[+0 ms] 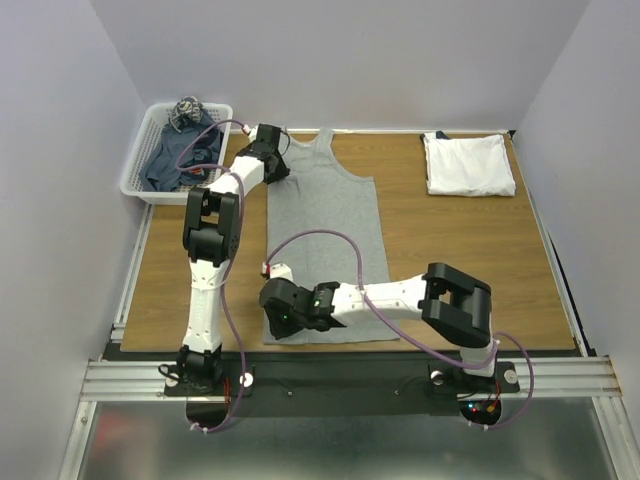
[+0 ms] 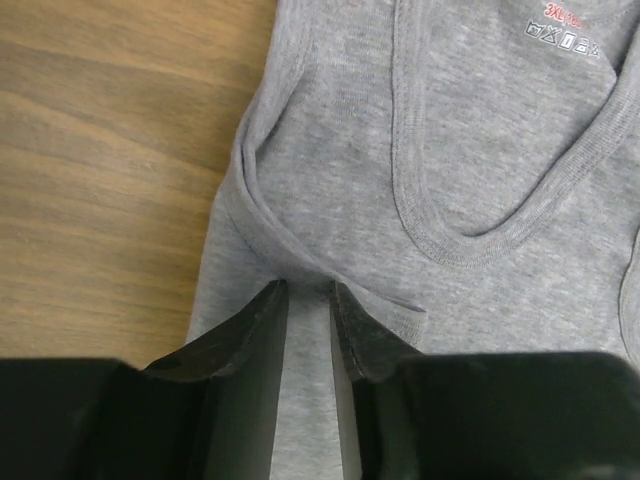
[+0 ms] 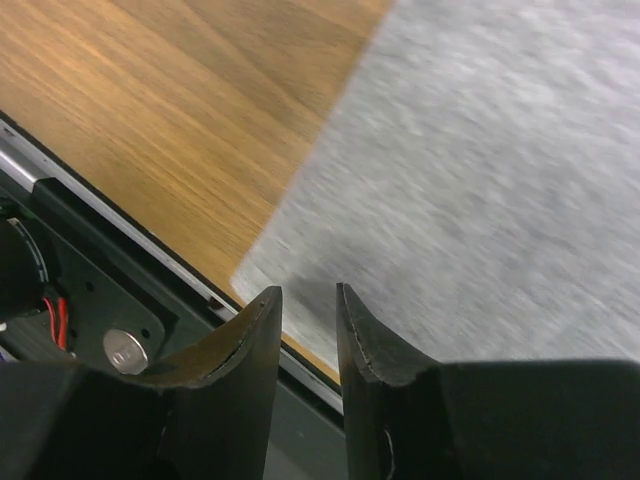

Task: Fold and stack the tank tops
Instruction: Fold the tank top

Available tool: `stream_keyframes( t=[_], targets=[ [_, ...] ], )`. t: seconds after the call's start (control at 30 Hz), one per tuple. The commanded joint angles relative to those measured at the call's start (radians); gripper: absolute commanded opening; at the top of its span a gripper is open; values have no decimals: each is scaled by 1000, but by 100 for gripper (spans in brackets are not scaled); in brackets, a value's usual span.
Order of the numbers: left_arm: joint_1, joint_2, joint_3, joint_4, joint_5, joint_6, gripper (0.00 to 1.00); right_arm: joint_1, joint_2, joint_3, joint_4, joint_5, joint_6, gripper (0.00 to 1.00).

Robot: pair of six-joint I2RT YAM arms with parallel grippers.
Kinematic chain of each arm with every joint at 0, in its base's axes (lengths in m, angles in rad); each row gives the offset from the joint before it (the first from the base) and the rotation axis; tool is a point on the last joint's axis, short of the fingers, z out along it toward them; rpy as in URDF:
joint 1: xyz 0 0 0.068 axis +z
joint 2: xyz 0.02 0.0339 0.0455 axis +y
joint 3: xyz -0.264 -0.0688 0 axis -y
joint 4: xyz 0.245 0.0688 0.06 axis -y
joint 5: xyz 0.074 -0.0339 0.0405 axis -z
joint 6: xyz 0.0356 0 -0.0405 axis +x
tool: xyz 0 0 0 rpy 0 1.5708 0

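Note:
A light heather-grey tank top (image 1: 325, 230) lies flat along the middle of the table, neck at the far end and hem at the near edge. My left gripper (image 1: 279, 160) is at its left armhole. In the left wrist view the jaws (image 2: 308, 287) stand a little apart, tips against a folded ridge of the grey fabric (image 2: 480, 150). My right gripper (image 1: 272, 316) hovers over the near-left hem corner. Its jaws (image 3: 308, 290) are a little apart with nothing between them, above the grey cloth (image 3: 500, 150). A folded white tank top (image 1: 468, 163) lies at the far right.
A white lattice basket (image 1: 138, 165) at the far left holds dark blue-grey tops (image 1: 180, 150). The metal rail of the table's near edge (image 3: 120, 240) runs just under my right gripper. Walls close in the table on three sides.

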Motion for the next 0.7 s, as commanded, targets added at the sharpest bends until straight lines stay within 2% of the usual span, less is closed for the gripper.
stream_keyframes(
  t=[0.0,0.07,0.17,0.2,0.23,0.27,0.3,0.37,0.4,0.47,0.53,0.67],
  targets=[
    [10,-116,74,-9,53,74,41,-68,-158,-46,27,66,-11,36],
    [10,-176,97,-7,66,77,43,-101,-264,-86,25,74,-35,39],
    [2,-249,84,-2,71,52,48,-226,-371,-129,25,59,-63,42],
    [-2,-307,62,1,63,41,48,-278,-399,-140,25,36,-90,44],
    [-10,-340,-9,25,47,29,48,-403,-433,-145,25,-37,-110,45],
    [-30,-374,-57,45,43,5,48,-474,-435,-139,25,-87,-159,45],
    [-48,-447,-159,91,36,-5,46,-615,-413,-111,25,-189,-185,45],
    [-85,-515,-262,129,11,-29,46,-747,-363,-67,27,-292,-236,45],
    [-132,-573,-354,149,-9,-44,45,-853,-326,-39,27,-341,-274,45],
    [-186,-627,-442,180,-21,-63,42,-939,-214,45,28,-449,-302,45],
    [-275,-696,-561,212,-36,-86,40,-1030,-141,105,27,-483,-337,45],
    [-410,-792,-746,264,-38,-127,39,-1108,62,278,25,-492,-367,45]
  ],
)
